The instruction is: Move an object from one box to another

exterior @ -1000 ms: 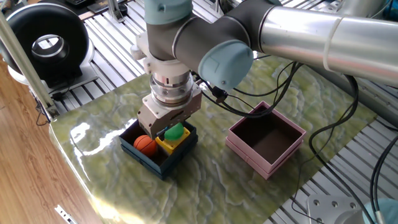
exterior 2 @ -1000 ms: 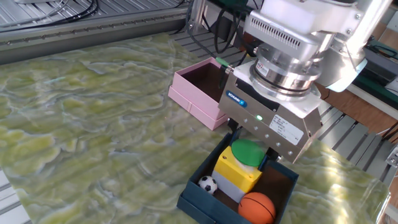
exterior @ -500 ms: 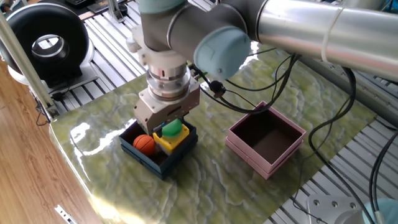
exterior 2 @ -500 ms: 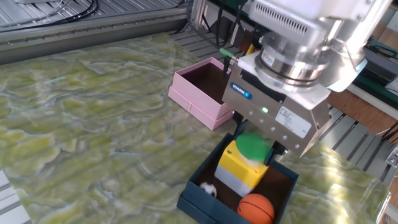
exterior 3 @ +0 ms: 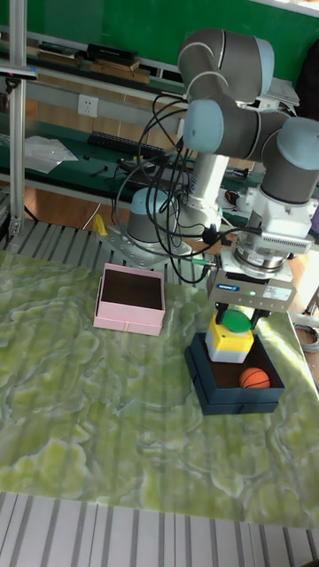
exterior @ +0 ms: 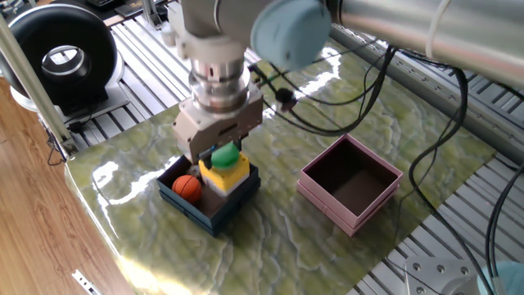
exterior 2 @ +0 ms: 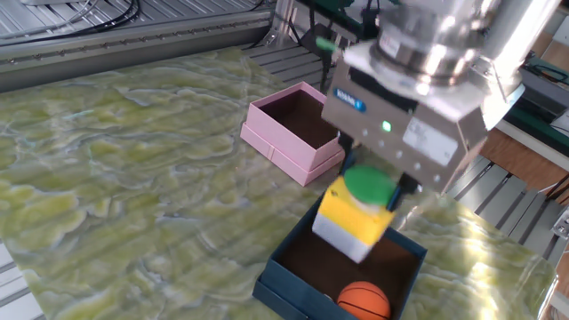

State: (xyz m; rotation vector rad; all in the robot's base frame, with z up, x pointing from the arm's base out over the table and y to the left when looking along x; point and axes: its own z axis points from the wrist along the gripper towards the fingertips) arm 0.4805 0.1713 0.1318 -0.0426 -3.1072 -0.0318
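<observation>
Above the navy-blue box (exterior 2: 293,277): gripper (exterior 2: 378,188) clamped on yellow block with green button (exterior 2: 357,216), lifted clear of the box floor.
Contents: orange ball (exterior 2: 363,300) on the brownish floor of the box. Pale pink box (exterior 2: 286,148), maroon inside, stands apart on the green marbled table (exterior 2: 133,178), toward its far edge in this view.

Glossy green marbled table surface (exterior: 286,238); matt pink box (exterior: 350,183); brushed metal arm tube (exterior: 434,33); smooth orange ball (exterior: 187,188)
</observation>
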